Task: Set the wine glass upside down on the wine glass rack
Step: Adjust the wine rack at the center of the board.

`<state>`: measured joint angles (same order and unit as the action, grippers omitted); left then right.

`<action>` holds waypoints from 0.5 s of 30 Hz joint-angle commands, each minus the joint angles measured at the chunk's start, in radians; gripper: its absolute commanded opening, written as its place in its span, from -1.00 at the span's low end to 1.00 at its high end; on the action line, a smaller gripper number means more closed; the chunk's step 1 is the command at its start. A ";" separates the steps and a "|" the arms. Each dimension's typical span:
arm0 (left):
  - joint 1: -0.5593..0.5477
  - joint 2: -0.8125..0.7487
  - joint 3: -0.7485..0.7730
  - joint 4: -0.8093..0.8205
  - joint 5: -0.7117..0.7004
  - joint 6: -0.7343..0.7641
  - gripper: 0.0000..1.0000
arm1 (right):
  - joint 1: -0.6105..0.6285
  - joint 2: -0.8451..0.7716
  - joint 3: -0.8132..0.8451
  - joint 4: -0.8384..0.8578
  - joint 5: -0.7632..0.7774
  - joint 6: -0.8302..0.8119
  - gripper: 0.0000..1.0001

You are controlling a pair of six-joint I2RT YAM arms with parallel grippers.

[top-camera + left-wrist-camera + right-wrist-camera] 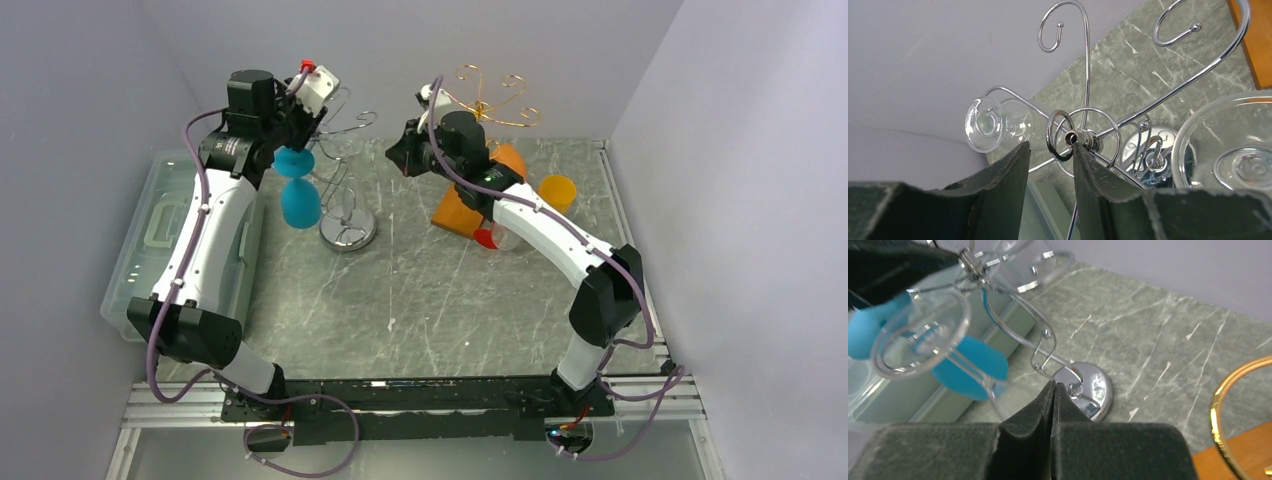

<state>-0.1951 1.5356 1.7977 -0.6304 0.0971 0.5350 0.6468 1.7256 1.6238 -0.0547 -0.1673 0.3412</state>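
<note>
Item: blue wine glass [299,200], inverted, hanging on chrome rack [347,235], at 6 o'clock of left gripper [1050,150]; fingers parted, gripping nothing. Right gripper [1053,390]: clenched, empty.

The wine glass rack [347,232] on the tabletop [430,300] carries a wine glass [300,203], with a storage bin [140,250] to its left and a second rack [483,108] to its right.

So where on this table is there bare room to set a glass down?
The widest bare stretch of table lies between the silver rack and the arm mounts at the near edge. Crowded at the back: blue glass, gold rack, orange block and orange cup.
</note>
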 commanded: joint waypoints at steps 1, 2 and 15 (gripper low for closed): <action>0.018 -0.038 0.022 0.065 0.037 0.019 -0.14 | 0.007 -0.034 -0.006 0.012 0.009 0.011 -1.00; 0.019 -0.050 0.011 0.063 0.059 0.016 -0.14 | 0.007 -0.034 0.005 0.005 0.017 0.006 -0.97; 0.019 -0.123 -0.055 0.040 0.146 0.025 -0.17 | 0.002 -0.136 0.023 0.033 0.104 -0.016 -0.46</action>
<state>-0.1844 1.4410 1.7447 -0.6277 0.2249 0.5411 0.6540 1.6585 1.6051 -0.0792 -0.1043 0.3401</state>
